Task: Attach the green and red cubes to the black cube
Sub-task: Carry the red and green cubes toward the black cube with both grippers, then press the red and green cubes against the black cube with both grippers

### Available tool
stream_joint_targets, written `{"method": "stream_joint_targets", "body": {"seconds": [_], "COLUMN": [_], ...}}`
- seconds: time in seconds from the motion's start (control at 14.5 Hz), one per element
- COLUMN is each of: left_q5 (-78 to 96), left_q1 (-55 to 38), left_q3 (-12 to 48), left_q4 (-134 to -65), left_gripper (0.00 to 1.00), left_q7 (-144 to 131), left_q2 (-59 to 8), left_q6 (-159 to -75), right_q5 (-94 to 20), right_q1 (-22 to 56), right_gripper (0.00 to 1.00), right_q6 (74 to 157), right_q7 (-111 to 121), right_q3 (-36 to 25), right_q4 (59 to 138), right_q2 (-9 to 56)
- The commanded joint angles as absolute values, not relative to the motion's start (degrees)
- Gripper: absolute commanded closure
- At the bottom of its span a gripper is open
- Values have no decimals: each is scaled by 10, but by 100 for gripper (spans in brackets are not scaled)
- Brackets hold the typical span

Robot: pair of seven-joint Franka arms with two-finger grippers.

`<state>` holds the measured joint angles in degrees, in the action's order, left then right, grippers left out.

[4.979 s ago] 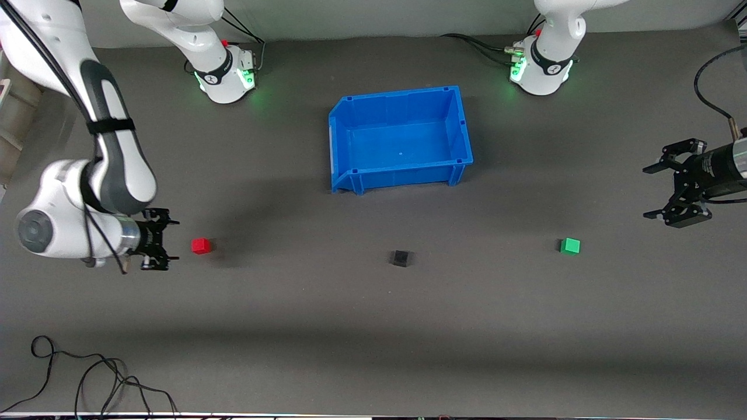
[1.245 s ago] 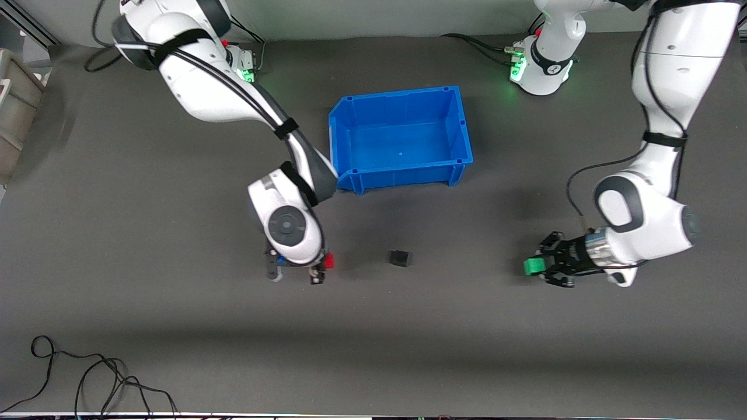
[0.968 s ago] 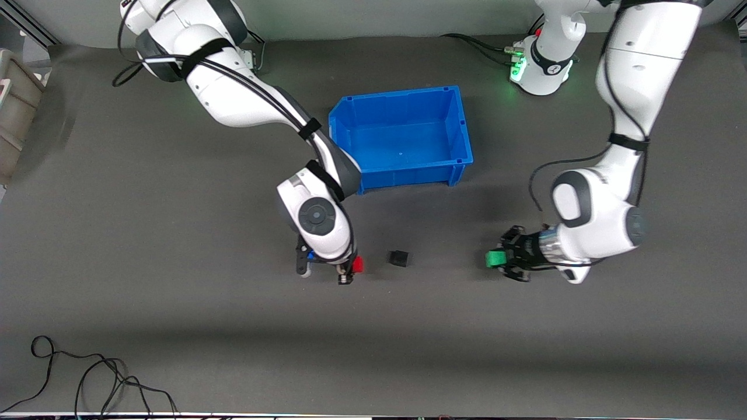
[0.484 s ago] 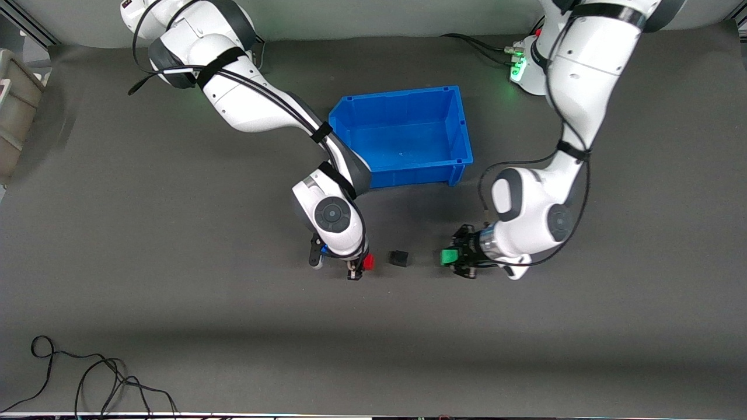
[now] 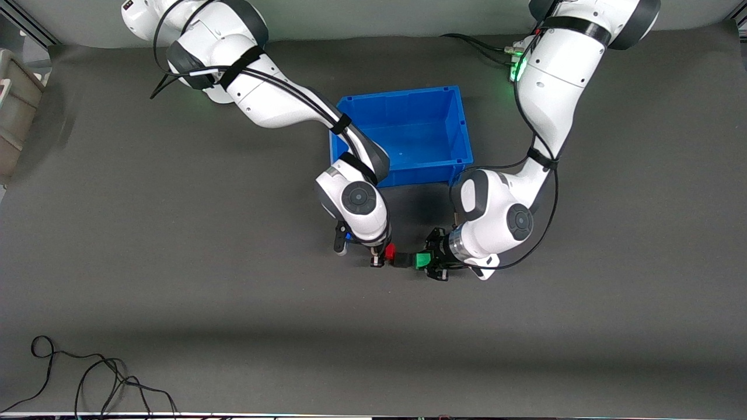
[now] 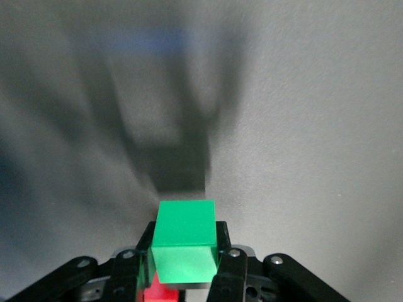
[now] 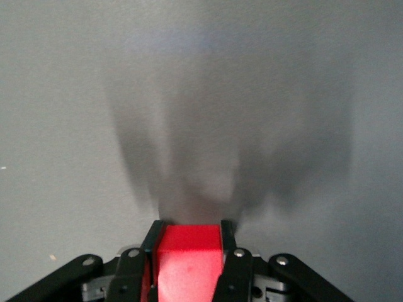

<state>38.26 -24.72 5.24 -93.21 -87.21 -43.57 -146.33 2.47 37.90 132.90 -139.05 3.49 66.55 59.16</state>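
In the front view the tiny black cube lies on the grey mat, nearer the camera than the blue bin. My right gripper is shut on the red cube, which touches the black cube on the side toward the right arm's end. The green cube is against the black cube's other side, with my left gripper shut on it. The left wrist view shows the green cube between the fingers, with a bit of red under it. The right wrist view shows the red cube clamped.
A blue bin stands open just farther from the camera than the cubes, with the right arm's forearm over its corner. A loose black cable lies near the front edge toward the right arm's end. A beige box sits at that end.
Both grippers have closed in on the black cube from either side, carrying the red and green cubes. The gaps seen half a second ago are gone.
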Motion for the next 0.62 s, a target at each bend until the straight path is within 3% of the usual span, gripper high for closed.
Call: {"method": "stream_joint_targets", "body": {"seconds": [0.0,0.55], "left_q5": [385,386], "left_q1": [-269,-274], "left_q3": [42,40], "left_q4": [-918,-892], "left_gripper": [98,98], "left_q7": [-894,-930], "left_q2": [-450,-462], "left_q6": [-1473,-1473], "right_q5": [22,23], "right_q1": [376,374], "right_gripper": [67,67], "right_q6": [1338,1339], "right_q7": [-1399,-1397], "right_q3": [31,27], "right_q4": [640,635], "right_q2": [613,614]}}
